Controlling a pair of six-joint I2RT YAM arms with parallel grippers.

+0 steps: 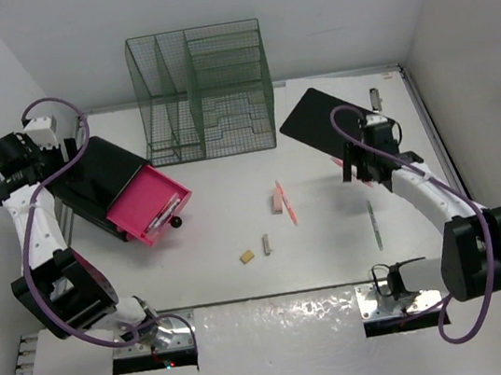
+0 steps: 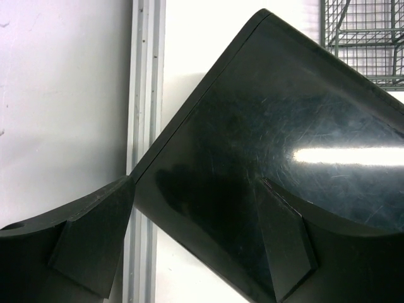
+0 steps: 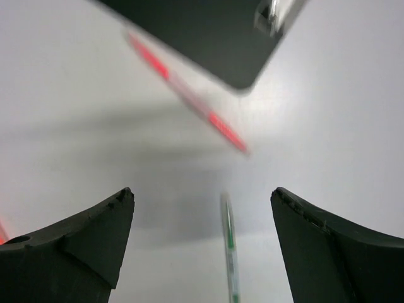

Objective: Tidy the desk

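Green wire mesh organizer [image 1: 203,94] stands upright at the back. Left of it sits a glossy black box [image 1: 97,173] with its pink drawer [image 1: 151,202] pulled open (something pen-like inside). A flat black board [image 1: 316,121] lies over on the right, with a green pen [image 1: 375,224] nearer than it. In the middle, an orange pen [image 1: 287,205] lies right beside a beige eraser [image 1: 276,202], with a tan block [image 1: 248,257] and a small grey stick [image 1: 266,245] nearby.
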